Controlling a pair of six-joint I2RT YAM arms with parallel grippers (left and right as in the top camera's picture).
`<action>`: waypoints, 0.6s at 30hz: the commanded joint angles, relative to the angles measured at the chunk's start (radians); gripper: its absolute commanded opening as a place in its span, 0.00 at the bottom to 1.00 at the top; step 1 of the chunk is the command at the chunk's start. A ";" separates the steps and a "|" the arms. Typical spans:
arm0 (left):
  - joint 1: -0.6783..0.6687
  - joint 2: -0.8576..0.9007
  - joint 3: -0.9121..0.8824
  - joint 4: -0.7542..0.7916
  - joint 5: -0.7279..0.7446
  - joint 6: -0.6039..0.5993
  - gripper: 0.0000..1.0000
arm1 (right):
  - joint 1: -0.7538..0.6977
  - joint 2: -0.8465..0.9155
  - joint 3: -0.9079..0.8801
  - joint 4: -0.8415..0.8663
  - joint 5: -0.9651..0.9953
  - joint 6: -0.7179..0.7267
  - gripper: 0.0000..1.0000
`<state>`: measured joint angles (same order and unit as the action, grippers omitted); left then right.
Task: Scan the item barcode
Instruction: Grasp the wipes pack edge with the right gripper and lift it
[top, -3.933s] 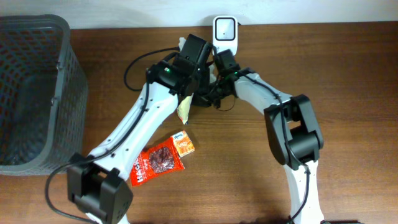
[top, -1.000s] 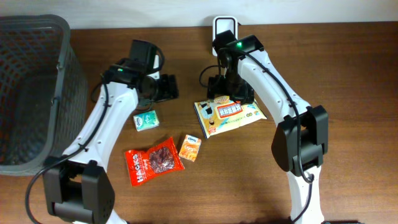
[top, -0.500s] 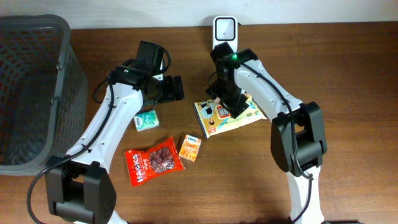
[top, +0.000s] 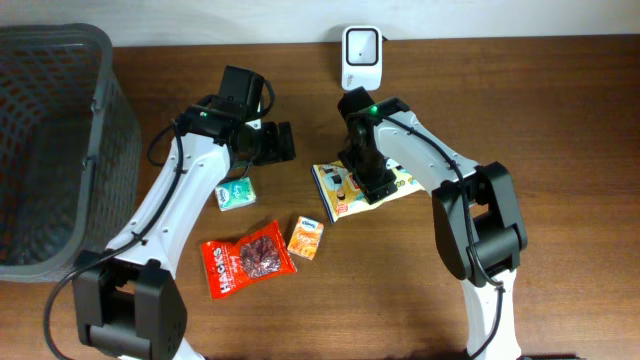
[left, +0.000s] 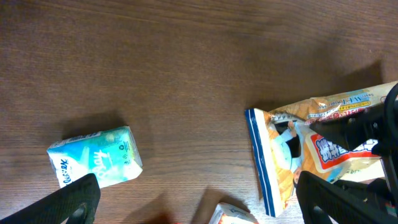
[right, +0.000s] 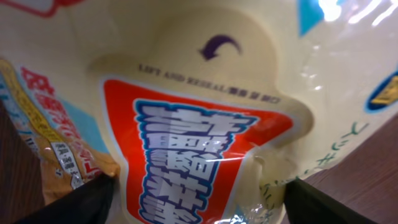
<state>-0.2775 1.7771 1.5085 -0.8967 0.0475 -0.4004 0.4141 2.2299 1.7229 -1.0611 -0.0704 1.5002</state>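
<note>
**Right arm poised over the snack pouch, grip not yet made**

The snack pouch (top: 335, 196) lies flat near the middle of the table. It is a short way in from the scanner (top: 361, 45), which stands at the far edge. The right gripper (top: 372, 186) hangs straight over the pouch with its jaws spread either side of the red printed label. The wrist view is too close to show whether the fingertips touch the film. The left gripper (top: 272, 142) hovers spread wide and empty over bare wood, apart from the pouch.

The film looks slick, so the pinch should probably go on an edge or a raised fold, not the flat middle. No barcode shows in these views, so the fingers should cover as little print as possible before the lift toward the scanner window
</note>
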 joint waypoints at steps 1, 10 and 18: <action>0.000 -0.007 -0.005 -0.002 -0.011 0.012 0.99 | -0.004 0.020 -0.040 -0.008 0.105 0.025 0.68; 0.000 -0.007 -0.005 -0.002 -0.011 0.012 0.99 | -0.008 0.019 -0.040 -0.003 0.113 -0.176 0.09; 0.000 -0.007 -0.005 -0.001 -0.011 0.012 0.99 | -0.099 0.004 -0.035 0.007 0.092 -0.576 0.04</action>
<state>-0.2775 1.7771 1.5085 -0.8967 0.0475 -0.4004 0.3775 2.2150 1.7157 -1.0615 -0.0059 1.1358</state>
